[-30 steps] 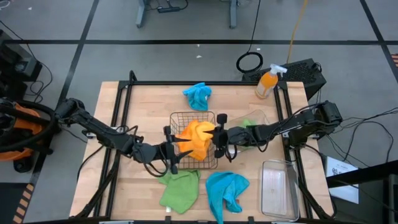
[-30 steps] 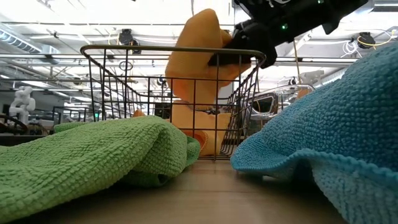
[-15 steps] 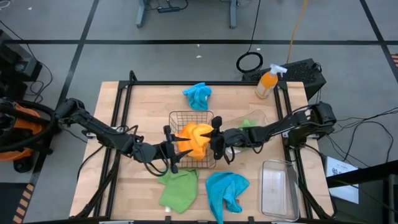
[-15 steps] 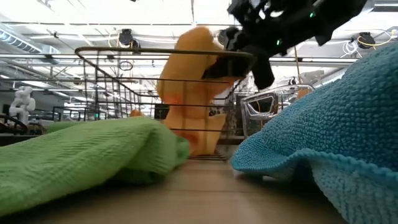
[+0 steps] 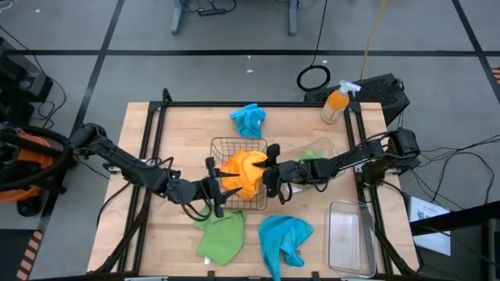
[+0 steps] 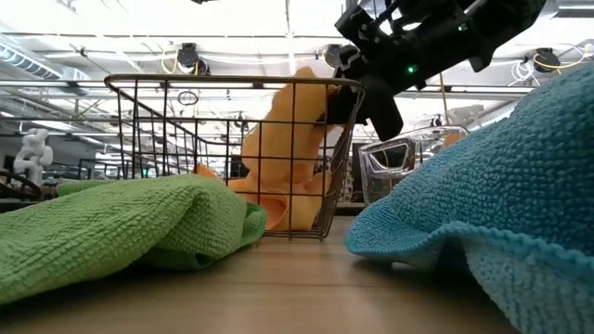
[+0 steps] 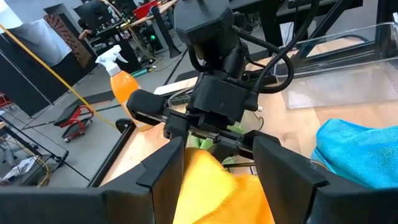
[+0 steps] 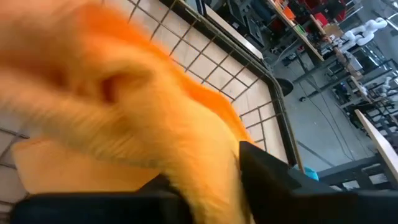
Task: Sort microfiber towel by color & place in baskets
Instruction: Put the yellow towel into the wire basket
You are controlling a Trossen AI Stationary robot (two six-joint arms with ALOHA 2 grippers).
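Right gripper (image 5: pixel 271 173) hangs over the copper wire basket (image 5: pixel 225 146), orange towel (image 5: pixel 244 172) between its fingers; whether they have let go I cannot tell. At 9 o'clock of the basket, the left gripper (image 5: pixel 221 189) stands parted, touching nothing. Unsorted, near to far: green towel (image 5: pixel 219 238), blue towel (image 5: pixel 283 237), another blue towel (image 5: pixel 248 119) at 12 o'clock. Near-right clear bin (image 5: pixel 351 236): empty
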